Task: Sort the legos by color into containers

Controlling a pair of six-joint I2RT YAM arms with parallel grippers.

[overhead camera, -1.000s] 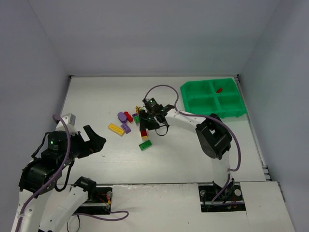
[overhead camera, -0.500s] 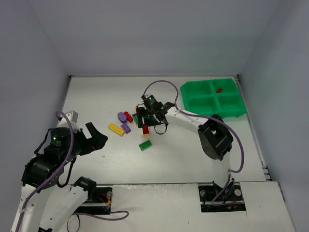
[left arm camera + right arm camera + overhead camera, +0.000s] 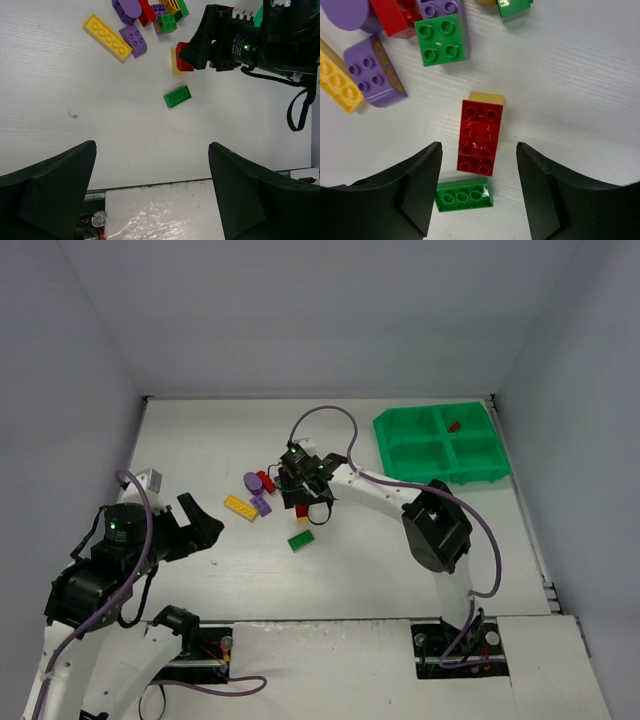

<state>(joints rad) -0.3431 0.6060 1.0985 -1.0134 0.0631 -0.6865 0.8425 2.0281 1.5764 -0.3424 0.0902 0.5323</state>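
The legos lie in a loose pile mid-table: a long yellow brick (image 3: 240,508), purple bricks (image 3: 261,505), a red brick (image 3: 266,481) and a green brick (image 3: 300,541) a little apart. My right gripper (image 3: 301,502) is open and hangs low over a red brick (image 3: 481,137), which lies between its fingers (image 3: 422,185) on a yellow piece (image 3: 486,96). The green brick (image 3: 464,195) lies just beside it. My left gripper (image 3: 200,525) is open and empty, left of the pile. The green tray (image 3: 440,445) stands at the back right with one red brick (image 3: 453,426) in its far right compartment.
The left wrist view shows the yellow brick (image 3: 106,37), a purple brick (image 3: 133,40), the green brick (image 3: 177,96) and the right arm's black wrist (image 3: 235,42). Grey walls close in the table on three sides. The table's front edge (image 3: 150,184) lies below the left gripper.
My right gripper has risen a little and turned, over the pile's near side. My left arm shifted slightly early on, then stayed still. The bricks have barely moved.
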